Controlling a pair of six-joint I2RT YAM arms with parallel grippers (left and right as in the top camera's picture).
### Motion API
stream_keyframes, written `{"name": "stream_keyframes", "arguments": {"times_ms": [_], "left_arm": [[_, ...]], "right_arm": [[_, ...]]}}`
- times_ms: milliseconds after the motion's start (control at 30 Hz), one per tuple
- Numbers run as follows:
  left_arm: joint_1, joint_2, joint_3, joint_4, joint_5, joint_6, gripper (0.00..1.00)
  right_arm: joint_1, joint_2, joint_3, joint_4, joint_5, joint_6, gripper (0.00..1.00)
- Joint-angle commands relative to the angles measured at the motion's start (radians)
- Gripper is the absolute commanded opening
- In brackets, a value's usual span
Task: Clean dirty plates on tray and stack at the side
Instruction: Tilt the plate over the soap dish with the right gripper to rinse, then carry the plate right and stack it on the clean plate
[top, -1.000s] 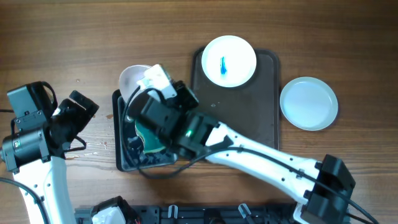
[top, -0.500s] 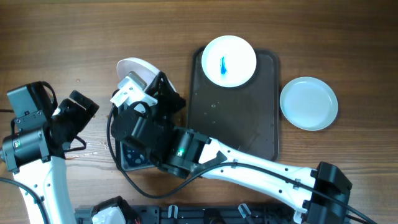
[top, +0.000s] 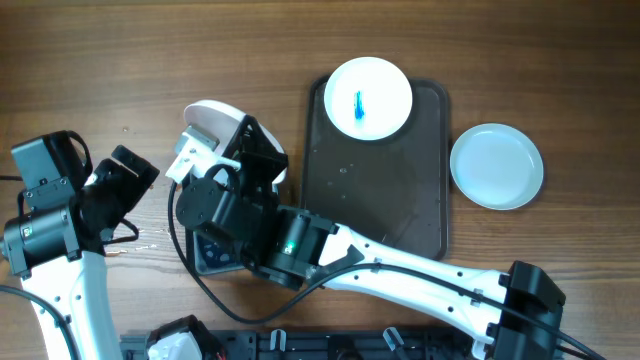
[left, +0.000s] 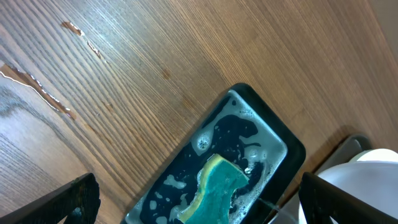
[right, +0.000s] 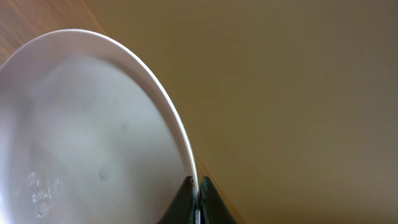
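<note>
**Right arm reaches across; left gripper gapes**

The right arm (top: 400, 265) stretches from the lower right corner diagonally up and to the left. The right gripper (right: 196, 200) pinches the rim of a plate (right: 93, 137), jaws closed tight. The left arm (top: 50, 230) stands at the left edge. The left gripper (left: 205, 208) has its fingers (left: 78, 199) spread wide apart.

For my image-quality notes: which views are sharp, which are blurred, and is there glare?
Overhead: sharp, evenly lit, faint sheen on the tray. Left wrist: crisp wood grain, small glints in the wet tub. Right wrist: the plate is too close and soft, background a plain tan blur.
</note>
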Motion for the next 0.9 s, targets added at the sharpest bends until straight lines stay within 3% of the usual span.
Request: {"name": "stream_keyframes", "arguments": {"times_ms": [0, 400, 500, 600, 667, 733, 767, 800, 867], "left_arm": [[0.008, -0.01, 0.015, 0.003, -0.009, 0.002, 1.0], [0.008, -0.01, 0.015, 0.003, -0.009, 0.002, 1.0], [0.008, -0.01, 0.015, 0.003, -0.009, 0.002, 1.0], [0.008, -0.01, 0.015, 0.003, -0.009, 0.002, 1.0], [0.008, -0.01, 0.015, 0.003, -0.009, 0.002, 1.0], [0.008, -0.01, 0.015, 0.002, -0.009, 0.002, 1.0], [0.008, -0.01, 0.015, 0.003, -0.009, 0.002, 1.0], [0.008, -0.01, 0.015, 0.003, -0.009, 0.002, 1.0], [0.008, -0.01, 0.015, 0.003, -0.009, 0.002, 1.0]], "right_arm": [[0.006, -0.019, 0.018, 0.006, -0.025, -0.045, 0.04], [0.0, -0.019, 0.018, 0.0, -0.012, 0.019, 0.04], [-0.044, -0.019, 0.018, -0.025, 0.015, 0.196, 0.04], [-0.154, -0.019, 0.018, -0.16, -0.034, 0.5, 0.04], [-0.246, -0.023, 0.018, -0.257, -0.225, 0.65, 0.04], [-0.361, -0.043, 0.019, -0.332, -0.56, 0.745, 0.04], [-0.451, -0.068, 0.019, -0.355, -0.833, 0.78, 0.04], [-0.638, -0.118, 0.019, -0.347, -1.295, 0.807, 0.04], [-0.888, -0.169, 0.019, -0.336, -1.581, 0.89, 0.04]]}}
